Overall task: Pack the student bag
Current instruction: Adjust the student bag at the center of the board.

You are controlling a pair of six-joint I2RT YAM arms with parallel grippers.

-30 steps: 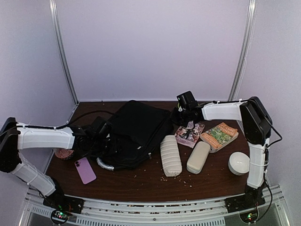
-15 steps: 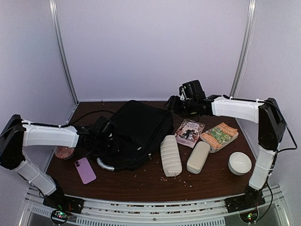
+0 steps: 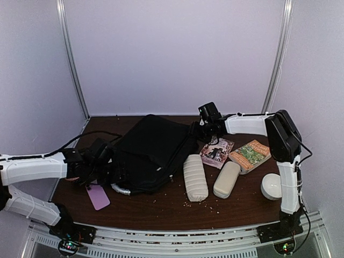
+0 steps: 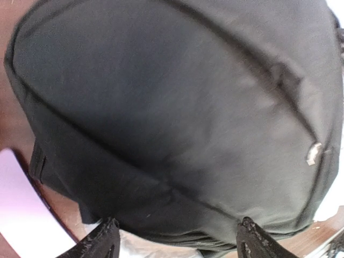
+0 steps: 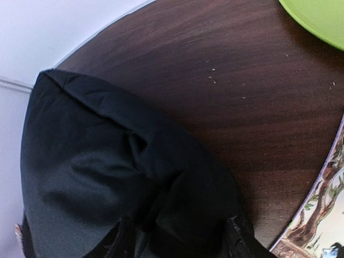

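The student bag [image 3: 153, 153] lies flat at frame centre on the table [image 3: 242, 207], with the left gripper [image 4: 177, 239] at its lower-left edge and the right gripper [image 5: 180, 236] at its upper-right corner, both with fingers spread wide astride fabric, likely positioned to grasp opposite ends.

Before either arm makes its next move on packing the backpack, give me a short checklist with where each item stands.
1. Left end effector open: ok, fingers spread, facing the student bag.
2. Right end effector open: ok, straddling the bag's far right corner.
3. Bag resting on the table: ok.
4. Bag's mouth open for packing: cannot tell.
5. Pink phone clear of the left end effector: not ok, it lies right beside it.
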